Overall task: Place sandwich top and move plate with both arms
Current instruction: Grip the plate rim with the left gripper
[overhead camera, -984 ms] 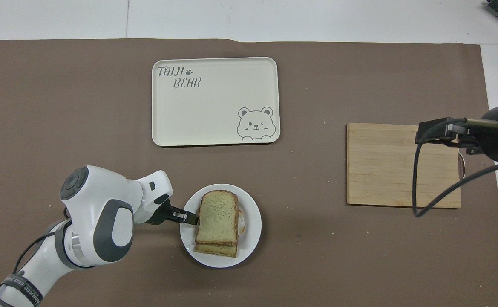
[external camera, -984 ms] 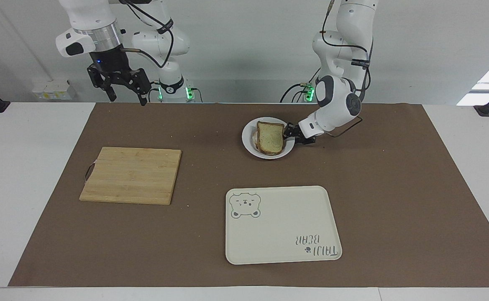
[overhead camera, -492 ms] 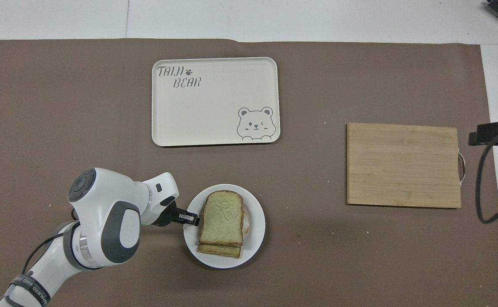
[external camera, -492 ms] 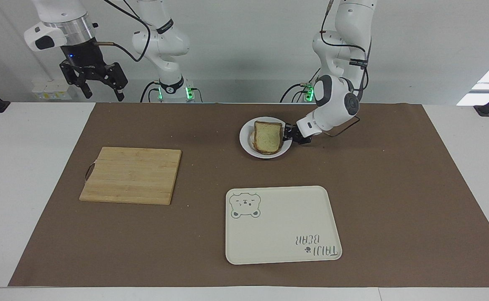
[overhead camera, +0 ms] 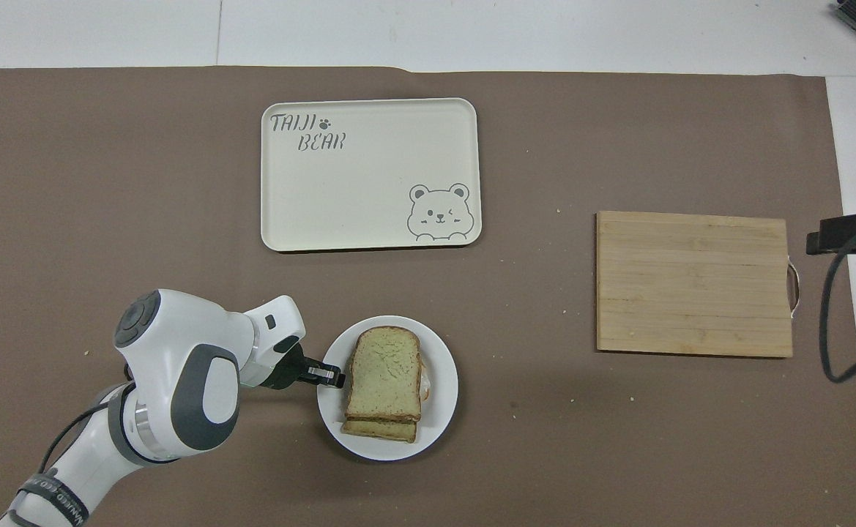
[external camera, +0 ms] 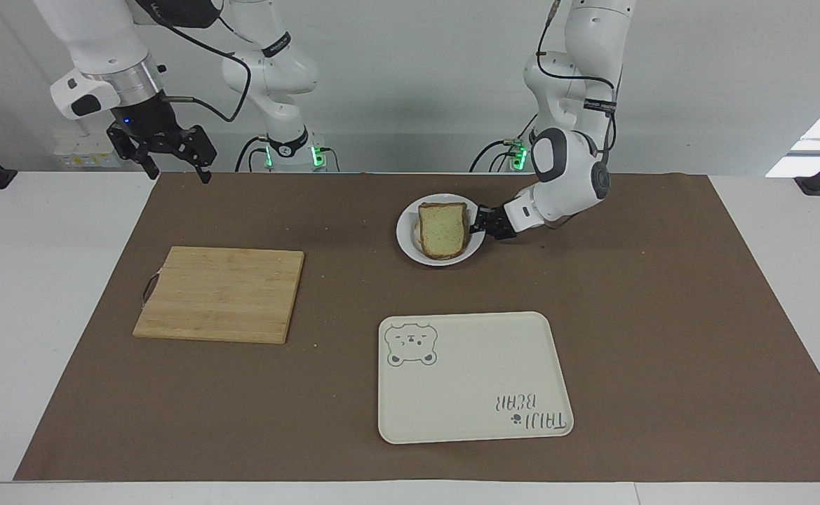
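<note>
The plate [external camera: 407, 245] is pinched at its rim by the left fingers [external camera: 478, 226]; the right fingers [external camera: 203, 168] hang spread, empty.

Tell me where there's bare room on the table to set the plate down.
The tray is bare inside apart from its print, and so is the cutting board. Open brown mat lies between them. It is crowded only at the plate itself: the sandwich top covers it and the left gripper is shut on its rim. The right gripper waits, open, above the mat's edge.
</note>
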Robot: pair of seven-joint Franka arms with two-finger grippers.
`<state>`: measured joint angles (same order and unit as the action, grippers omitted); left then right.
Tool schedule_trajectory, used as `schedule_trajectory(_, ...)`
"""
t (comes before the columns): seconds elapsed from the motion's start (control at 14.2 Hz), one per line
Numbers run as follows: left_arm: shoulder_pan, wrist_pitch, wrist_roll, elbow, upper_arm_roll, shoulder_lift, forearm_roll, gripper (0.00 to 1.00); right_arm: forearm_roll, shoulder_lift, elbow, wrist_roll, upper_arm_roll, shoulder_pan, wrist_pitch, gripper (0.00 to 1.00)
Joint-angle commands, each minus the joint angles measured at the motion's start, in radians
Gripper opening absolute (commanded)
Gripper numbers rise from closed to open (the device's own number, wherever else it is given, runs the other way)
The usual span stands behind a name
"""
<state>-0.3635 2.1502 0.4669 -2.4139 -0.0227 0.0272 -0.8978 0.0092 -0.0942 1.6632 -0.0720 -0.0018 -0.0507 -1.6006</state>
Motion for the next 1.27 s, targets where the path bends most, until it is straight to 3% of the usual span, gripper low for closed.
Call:
schedule_trajectory(0.0, 0.067, -0.078, 0.100, 0.002, 0.003, -0.004, -0.064, 0.00, -0.025, -0.019, 0.024, 0.023, 0.008, -0.008, -0.025, 1.00)
schedule_trajectory(0.56, 0.182, -0.254, 0.163, 0.091, 0.004, 0.033, -0.165, 0.00, -0.032, 0.010, -0.026, 0.086, 0.005, -0.031, 0.025, 1.00)
schedule_trajectory(0.91, 0.248, -0.369, 0.177, 0.263, 0.007, 0.120, -0.164, 0.00, -0.046, 0.027, -0.059, 0.090, -0.024, 0.026, 0.070, 1.00)
schedule_trajectory(1.19, 0.262, -0.377, 0.165, 0.393, 0.006, 0.189, -0.165, 0.00, -0.046, 0.025, -0.065, 0.089, -0.079, 0.090, 0.096, 1.00)
